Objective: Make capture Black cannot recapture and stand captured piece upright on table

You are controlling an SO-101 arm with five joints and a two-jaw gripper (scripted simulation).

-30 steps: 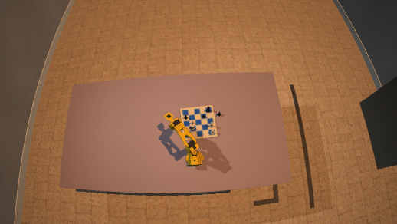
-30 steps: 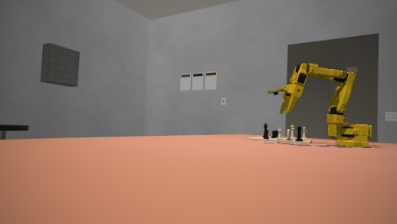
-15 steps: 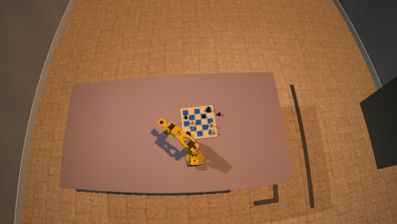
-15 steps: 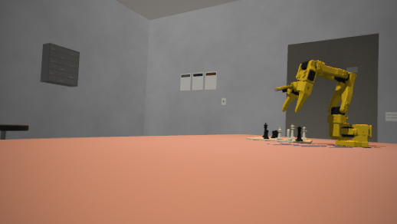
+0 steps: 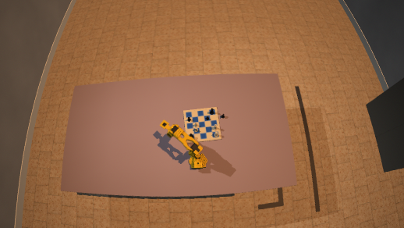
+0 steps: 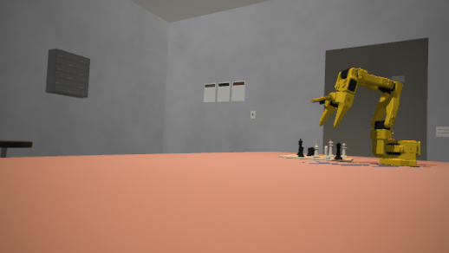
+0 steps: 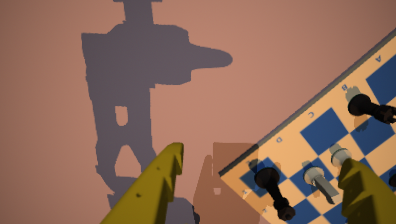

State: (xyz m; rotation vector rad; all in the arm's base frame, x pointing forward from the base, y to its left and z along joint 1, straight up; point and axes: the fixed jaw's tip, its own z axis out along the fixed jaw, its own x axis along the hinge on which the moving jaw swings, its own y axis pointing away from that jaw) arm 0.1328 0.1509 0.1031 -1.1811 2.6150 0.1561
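Your yellow robot jaws (image 5: pixel 164 124) (image 6: pixel 328 123) are partly open, holding nothing, high left of the blue-and-cream checkered board (image 5: pixel 219 137) (image 6: pixel 283 156) (image 7: pixel 295 129). A black piece (image 5: pixel 222 116) stands off its right edge. Maybe you're finishing; check squares next.

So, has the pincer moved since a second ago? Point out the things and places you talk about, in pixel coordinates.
Yes: in the top view the pincer (image 5: pixel 170 130) (image 6: pixel 328 125) (image 7: pixel 262 153) has swung left, farther from the board (image 5: pixel 195 113) (image 6: pixel 286 156) (image 7: pixel 296 128).
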